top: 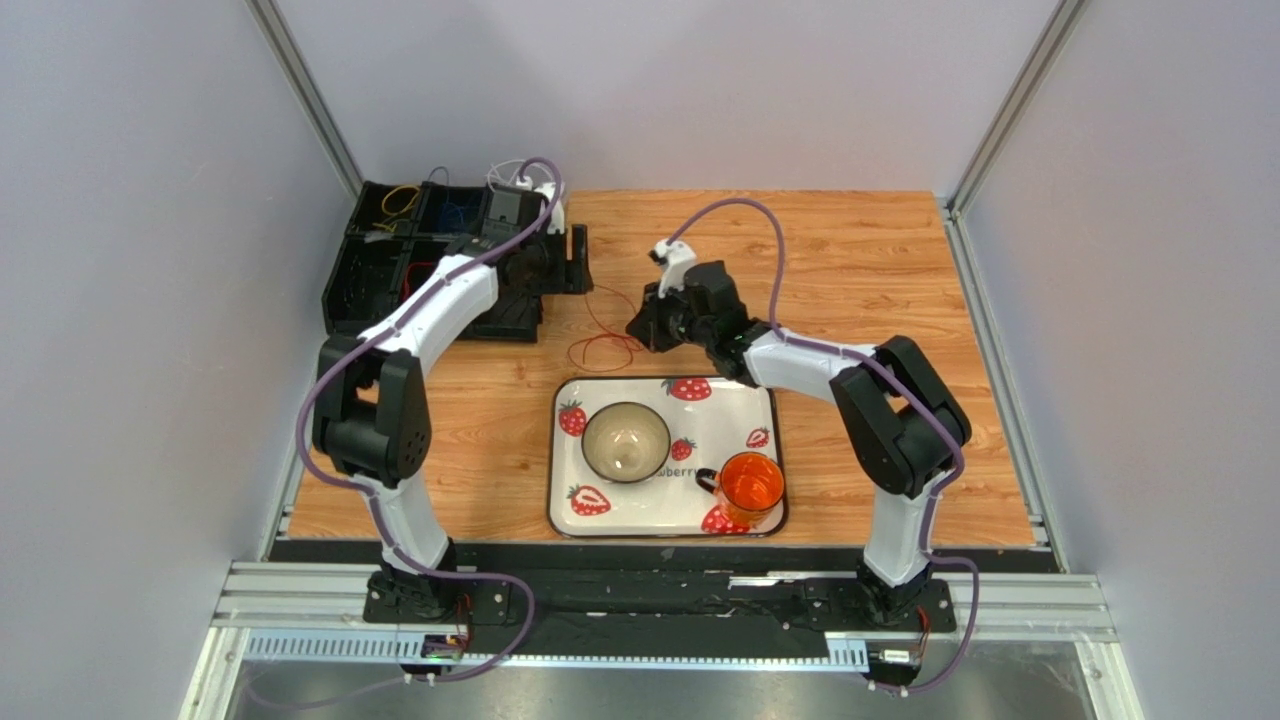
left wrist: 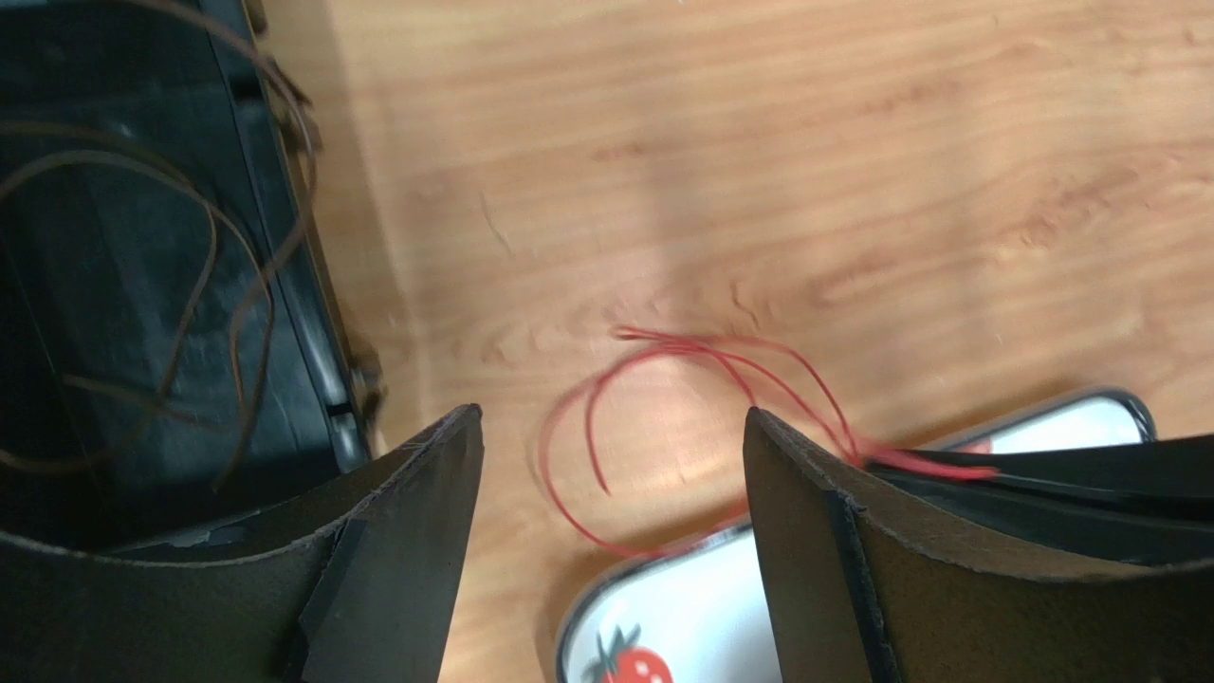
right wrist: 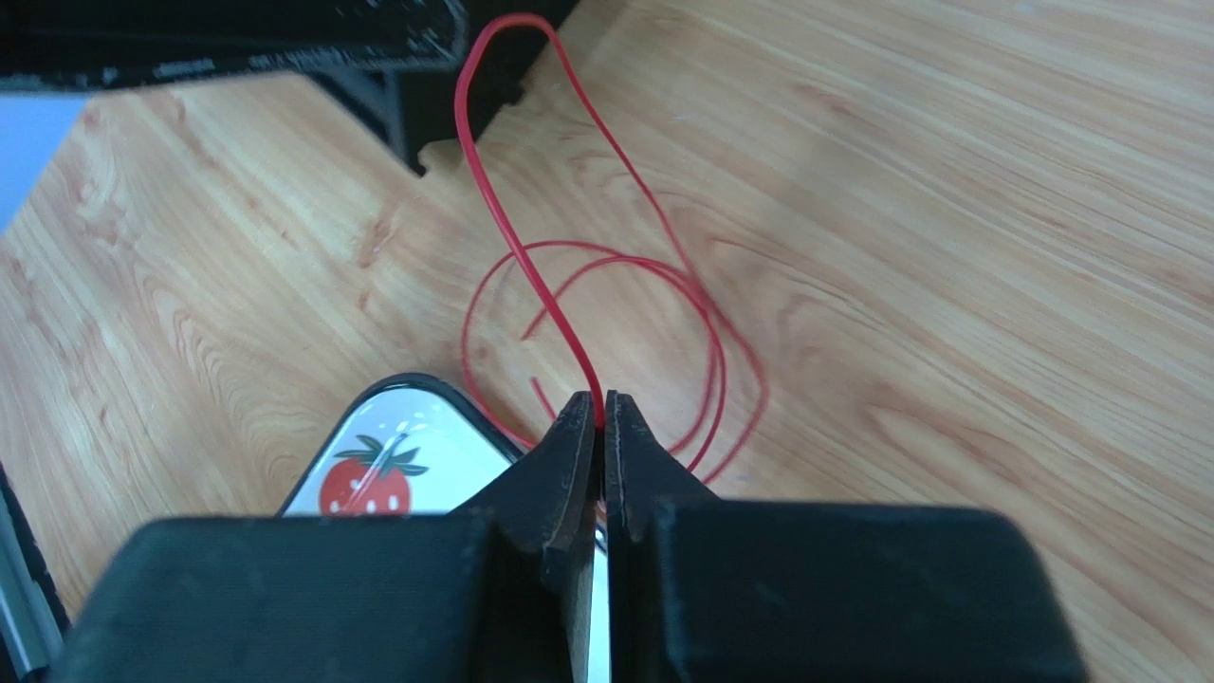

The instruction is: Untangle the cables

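ok so right now the right end effector [right wrist: 599, 427] is pinched together on the thin red wire [right wrist: 492, 214], gripping one strand right at the fingertips; the rest of it sits in a few loose loops on the wooden bench [top: 842, 270], just left of that end effector and right by the far left corner of the white strawberry-print tray [top: 559, 450]. From the grip one strand arches up and away toward the black plastic organiser box [top: 376, 270] at the far left; can't tell if it actually touches the box.

The left end effector [left wrist: 610, 427] has its fingers apart with nothing in them; it hangs over the bench beside the box, and the loops show between its fingers in its own camera. So the wire's long run goes roughly near-right to far-left, between the two arms. I'd guess the left one is best placed to take a loop while the right pulls away to the right; the risk is the loops just cinching tighter.

Thin dark brown cables [left wrist: 214, 285] sit inside the box, not being handled.
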{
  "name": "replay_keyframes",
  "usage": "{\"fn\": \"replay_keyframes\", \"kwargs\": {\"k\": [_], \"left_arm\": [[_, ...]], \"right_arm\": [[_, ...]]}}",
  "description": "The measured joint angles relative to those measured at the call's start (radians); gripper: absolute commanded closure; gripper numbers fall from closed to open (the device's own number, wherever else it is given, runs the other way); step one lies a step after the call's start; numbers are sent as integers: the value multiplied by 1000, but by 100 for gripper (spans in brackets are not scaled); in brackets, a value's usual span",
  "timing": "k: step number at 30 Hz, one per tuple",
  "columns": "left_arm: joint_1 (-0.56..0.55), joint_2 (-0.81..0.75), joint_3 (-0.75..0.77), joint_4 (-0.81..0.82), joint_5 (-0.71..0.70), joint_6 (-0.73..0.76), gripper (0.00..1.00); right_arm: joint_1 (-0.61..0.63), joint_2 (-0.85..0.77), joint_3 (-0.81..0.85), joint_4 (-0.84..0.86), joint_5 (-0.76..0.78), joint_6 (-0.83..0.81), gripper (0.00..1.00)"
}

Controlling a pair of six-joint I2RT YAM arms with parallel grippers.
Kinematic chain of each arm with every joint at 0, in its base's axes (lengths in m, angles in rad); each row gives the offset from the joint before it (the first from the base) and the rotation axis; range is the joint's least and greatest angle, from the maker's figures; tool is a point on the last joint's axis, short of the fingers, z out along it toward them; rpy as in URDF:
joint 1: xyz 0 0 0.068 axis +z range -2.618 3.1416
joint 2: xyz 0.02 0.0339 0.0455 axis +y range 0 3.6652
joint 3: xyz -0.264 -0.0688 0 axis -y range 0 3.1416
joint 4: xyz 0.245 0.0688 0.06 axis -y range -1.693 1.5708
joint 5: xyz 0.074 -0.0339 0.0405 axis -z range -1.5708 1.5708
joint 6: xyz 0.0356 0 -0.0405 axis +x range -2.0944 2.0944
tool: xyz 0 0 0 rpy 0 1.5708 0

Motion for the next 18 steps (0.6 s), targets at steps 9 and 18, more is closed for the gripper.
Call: {"fn": "replay_keyframes", "kwargs": {"k": [9,18], "left_arm": [[-5,-323,-204,6,-15,-39,21],[-5,-423,-256,-60,-37,-34,21]], "right_arm": [[144,18,82,-107,108,-152,57],[179,-3,21,-103,219,-203,54]]}}
